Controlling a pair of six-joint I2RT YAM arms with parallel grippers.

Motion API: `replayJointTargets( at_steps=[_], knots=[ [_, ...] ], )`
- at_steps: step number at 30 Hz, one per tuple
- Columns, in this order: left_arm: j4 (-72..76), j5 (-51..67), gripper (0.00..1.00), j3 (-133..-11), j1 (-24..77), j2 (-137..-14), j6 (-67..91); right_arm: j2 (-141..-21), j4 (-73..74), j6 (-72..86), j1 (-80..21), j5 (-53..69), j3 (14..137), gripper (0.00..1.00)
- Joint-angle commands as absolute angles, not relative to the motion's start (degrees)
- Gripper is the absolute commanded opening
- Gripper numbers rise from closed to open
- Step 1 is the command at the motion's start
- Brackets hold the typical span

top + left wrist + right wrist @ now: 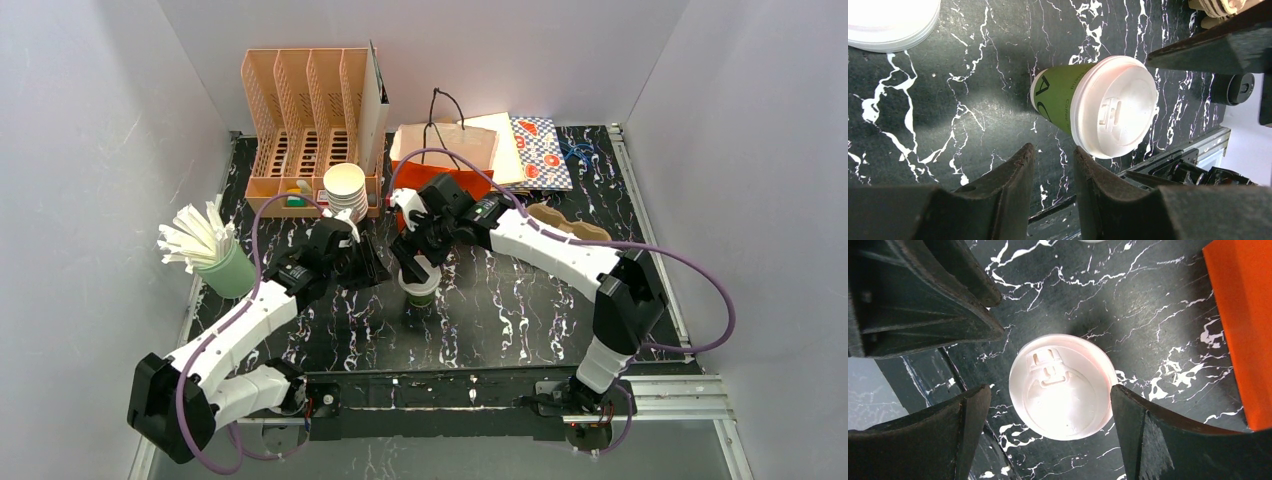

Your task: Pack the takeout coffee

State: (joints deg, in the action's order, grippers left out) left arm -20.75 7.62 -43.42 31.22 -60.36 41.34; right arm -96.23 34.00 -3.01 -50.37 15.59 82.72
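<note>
- Top external view, takeout coffee (pixel 421 285): one dark green cup with a white snap-on lid (pixel 1060 385), standing near the middle of the black marbled bench (pixel 520 320), between the two arms.
- Orientation: the cup is upright, its long axis vertical, base on the bench and lid facing up. In the right wrist view the lid's sip tab lies toward the upper left of the disc.
- Right hand (pixel 418 262): directly over the cup, fingers spread wide apart, one on each side of the lid. A strip of bench shows between the lid and the left-side finger. Whether the other finger touches the rim cannot be told.
- Left hand (pixel 1052 165): just beside the cup on its left, fingers a narrow gap apart with nothing between them, only bare bench.
- Stack of lidless white cups (pixel 345 190): behind the left hand, in front of the peach organiser (pixel 305 110).
- Loose white lids (pixel 888 22): flat on the bench, apart from the cup.
- Green holder of white sticks (pixel 225 265): at the left edge.
- Orange bag (pixel 445 180): behind the right hand.
- Cardboard cup carrier (pixel 565 222): just behind the right forearm.
</note>
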Motion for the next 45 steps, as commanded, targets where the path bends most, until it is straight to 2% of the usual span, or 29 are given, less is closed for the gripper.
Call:
replayJointTargets(
  at_steps=[1, 10, 29, 37, 45],
  knots=[
    [-17.8, 10.03, 0.33, -41.86, 30.85, -60.91, 42.89, -97.33, 35.45, -3.53, -50.36, 16.05, 84.83, 0.98],
    [-15.99, 10.58, 0.33, -41.55, 30.68, -62.64, 42.89, -98.32, 36.61, -3.19, -50.45, 15.58, 84.98, 0.98],
    [-11.94, 12.7, 0.33, -41.66, 30.67, -66.79, 43.38, -98.28, 37.17, -2.99, -54.9, 2.36, 86.51, 0.98],
    [-12.43, 12.29, 0.33, -41.48, 30.66, -66.79, 42.77, -99.46, 37.59, -2.38, -55.79, 0.52, 87.54, 0.89],
    [-12.41, 12.25, 0.33, -41.46, 30.58, -66.88, 42.63, -100.02, 38.05, -2.24, -56.54, -1.54, 87.62, 0.94]
  ],
)
